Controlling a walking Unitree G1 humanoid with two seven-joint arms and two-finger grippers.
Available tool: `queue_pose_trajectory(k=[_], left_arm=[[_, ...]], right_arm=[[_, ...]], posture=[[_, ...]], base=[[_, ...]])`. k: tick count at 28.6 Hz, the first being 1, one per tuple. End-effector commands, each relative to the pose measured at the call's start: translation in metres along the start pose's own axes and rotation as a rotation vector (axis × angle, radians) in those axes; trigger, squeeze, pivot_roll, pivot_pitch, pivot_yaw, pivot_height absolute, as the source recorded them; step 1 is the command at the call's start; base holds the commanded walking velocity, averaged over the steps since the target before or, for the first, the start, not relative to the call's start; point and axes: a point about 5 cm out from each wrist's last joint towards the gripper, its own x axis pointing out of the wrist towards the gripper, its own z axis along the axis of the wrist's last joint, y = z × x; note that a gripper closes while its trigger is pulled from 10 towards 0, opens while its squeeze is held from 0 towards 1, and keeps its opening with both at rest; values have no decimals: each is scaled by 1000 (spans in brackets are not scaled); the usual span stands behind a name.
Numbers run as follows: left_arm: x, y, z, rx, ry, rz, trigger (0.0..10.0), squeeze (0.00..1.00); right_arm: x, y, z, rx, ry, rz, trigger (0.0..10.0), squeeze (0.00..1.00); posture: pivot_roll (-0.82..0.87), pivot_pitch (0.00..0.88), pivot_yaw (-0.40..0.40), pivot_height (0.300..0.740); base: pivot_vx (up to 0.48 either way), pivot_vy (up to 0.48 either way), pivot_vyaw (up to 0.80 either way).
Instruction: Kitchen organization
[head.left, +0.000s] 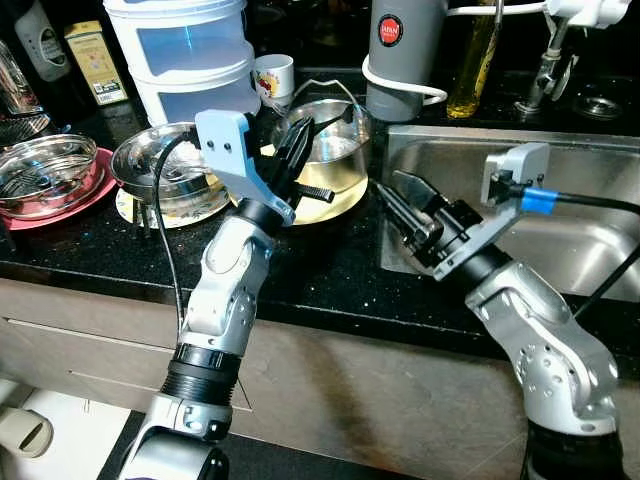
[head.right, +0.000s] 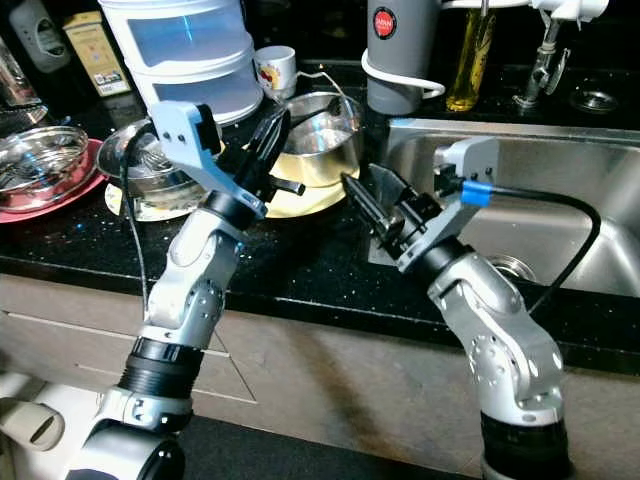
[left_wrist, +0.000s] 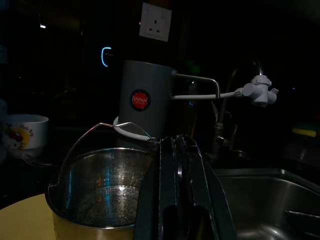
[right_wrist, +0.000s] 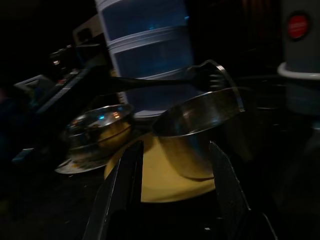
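Nearest, the right tool (head.left: 400, 205) hovers with fingers spread and empty over the black surface (head.left: 90, 245) at the sink's (head.left: 590, 240) left edge. Just beyond, the left tool (head.left: 297, 150) is pinched closed on a fork at the near rim of the steel pot (head.left: 335, 150) standing on a yellow plate (head.left: 335, 205). A push from either could tip the pot or slide the plate into the steel bowl (head.left: 165, 160) to its left

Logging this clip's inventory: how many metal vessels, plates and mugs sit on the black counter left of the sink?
Shiny steel pots and bowls: 3
Plates, one yellow, one red, one white patterned: 3
White printed mug: 1
Total: 7
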Motion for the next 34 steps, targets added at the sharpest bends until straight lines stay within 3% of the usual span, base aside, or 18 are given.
queue_pose_trajectory(k=[1, 13, 20, 27, 34], left_arm=[[-2, -1, 3, -15, 2, 2, 0, 0], [-16, 3, 4, -16, 89, 53, 0, 0], [-29, -12, -2, -39, 150, 27, 0, 0], [-26, -13, -4, -40, 155, -13, 0, 0], [-13, 2, 0, 23, 152, -67, 0, 0]], right_arm=[[-1, -4, 0, 10, -14, -26, 10000, 0], [0, -7, -2, 24, -29, -32, 10000, 0], [0, -9, -2, 27, -32, -30, 10000, 0], [0, -11, -4, 25, -21, -42, 10000, 0], [-1, -13, -7, 18, -11, -57, 10000, 0]], posture=[[-169, 37, 65, 740], [-163, 30, 68, 740], [-154, 31, 65, 740], [-156, 28, 65, 740], [-162, 20, 66, 740]], base=[[0, 0, -800], [0, 0, -170], [0, 0, 0], [0, 0, -343], [0, 0, -800]])
